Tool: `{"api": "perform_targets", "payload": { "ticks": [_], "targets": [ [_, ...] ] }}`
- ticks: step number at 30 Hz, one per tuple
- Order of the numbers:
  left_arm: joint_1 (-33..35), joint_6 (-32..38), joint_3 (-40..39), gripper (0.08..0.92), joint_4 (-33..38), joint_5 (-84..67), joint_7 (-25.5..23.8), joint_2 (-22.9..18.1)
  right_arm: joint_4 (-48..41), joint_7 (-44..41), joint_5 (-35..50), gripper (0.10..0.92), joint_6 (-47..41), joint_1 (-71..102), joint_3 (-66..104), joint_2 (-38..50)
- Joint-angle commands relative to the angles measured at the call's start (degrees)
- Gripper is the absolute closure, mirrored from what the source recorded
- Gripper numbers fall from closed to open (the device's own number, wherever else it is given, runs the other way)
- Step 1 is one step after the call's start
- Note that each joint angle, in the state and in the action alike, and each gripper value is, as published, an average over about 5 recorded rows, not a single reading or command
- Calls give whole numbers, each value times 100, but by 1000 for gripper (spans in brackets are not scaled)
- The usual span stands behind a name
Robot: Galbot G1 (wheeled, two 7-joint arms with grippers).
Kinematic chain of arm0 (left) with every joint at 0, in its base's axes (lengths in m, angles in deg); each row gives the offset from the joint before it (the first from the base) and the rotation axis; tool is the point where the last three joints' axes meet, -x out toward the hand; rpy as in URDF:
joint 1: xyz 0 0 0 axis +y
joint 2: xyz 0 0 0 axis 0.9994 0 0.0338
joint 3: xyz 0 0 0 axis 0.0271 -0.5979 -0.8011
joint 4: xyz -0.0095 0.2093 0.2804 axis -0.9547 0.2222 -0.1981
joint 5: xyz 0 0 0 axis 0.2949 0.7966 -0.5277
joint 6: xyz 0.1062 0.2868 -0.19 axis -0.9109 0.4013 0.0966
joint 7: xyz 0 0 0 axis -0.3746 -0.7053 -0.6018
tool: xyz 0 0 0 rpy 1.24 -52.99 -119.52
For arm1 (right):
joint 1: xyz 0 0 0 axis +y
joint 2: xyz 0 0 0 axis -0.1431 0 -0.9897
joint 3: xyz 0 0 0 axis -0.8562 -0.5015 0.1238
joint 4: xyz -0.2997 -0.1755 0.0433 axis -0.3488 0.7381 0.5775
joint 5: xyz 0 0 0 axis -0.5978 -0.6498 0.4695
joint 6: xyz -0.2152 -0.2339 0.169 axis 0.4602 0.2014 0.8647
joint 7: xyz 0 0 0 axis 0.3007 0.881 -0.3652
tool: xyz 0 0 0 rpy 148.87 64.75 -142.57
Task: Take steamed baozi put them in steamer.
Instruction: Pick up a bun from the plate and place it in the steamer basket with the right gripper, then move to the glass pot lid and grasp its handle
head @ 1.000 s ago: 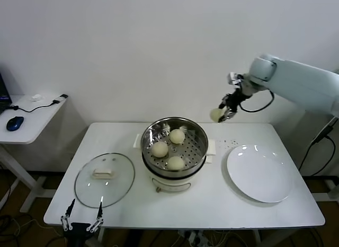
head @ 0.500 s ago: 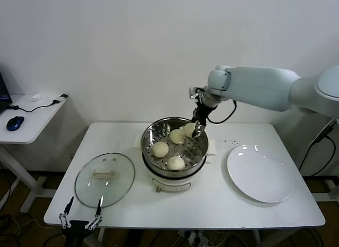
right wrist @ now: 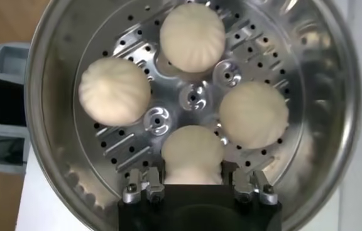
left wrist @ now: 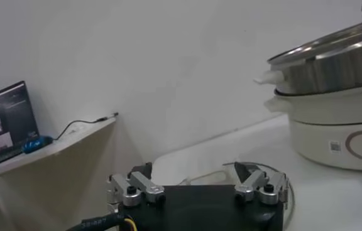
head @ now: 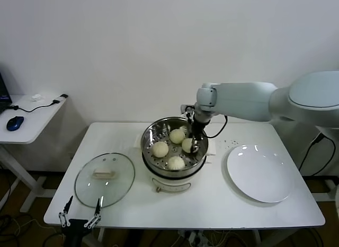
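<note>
The steamed baozi (head: pixel 187 145) — the fourth and last — now sits down inside the steamer (head: pixel 200 131) at about three o'clock, carried in from above the table's far edge, the right gripper (head: pixel 192 147) pinching it. Three others already rest on the perforated floor; the plate (head: pixel 259 173) lies bare. Only the release seems left — the left gripper (head: pixel 80 222), fingers spread, waits at the table's seven o'clock corner.

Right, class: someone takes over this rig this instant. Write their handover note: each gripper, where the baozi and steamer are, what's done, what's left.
Right gripper: shut on the fourth baozi, lowered inside the steamer.
Left gripper: open, idle below the table's front edge, near the glass lid.
Three other baozi lie on the steamer's perforated floor.
White plate holds nothing.
Done: all four buns in the basket.
Left: release the last bun, pull the right arm clear.
</note>
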Motion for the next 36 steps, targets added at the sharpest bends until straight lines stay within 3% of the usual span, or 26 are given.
{"api": "perform_targets", "payload": {
  "ticks": [1,6,14,25,30,36],
  "targets": [
    [-9,-4,4,177,-5,-8,-1,9,17,41,-76,440,-57,80,-118,-122],
    [-9,4,0,177,-9,-2,0,4,36,57,-88,405,-66,43,-79,-110],
    [-13,0,13,177,6,-4,0,23,98,-106,-15,218,-25,-106,44,71],
    [-19,-68,-13,177,92,83,-8,35,268,-407,383,203,700,-970,391,847],
    [-17,-85,-23,177,125,110,-10,17,889,321,591,203,1405,-1260,449,1754],
    [48,-147,-17,177,272,-30,5,5,1834,2321,422,203,2389,-416,1430,3219]
  ]
}}
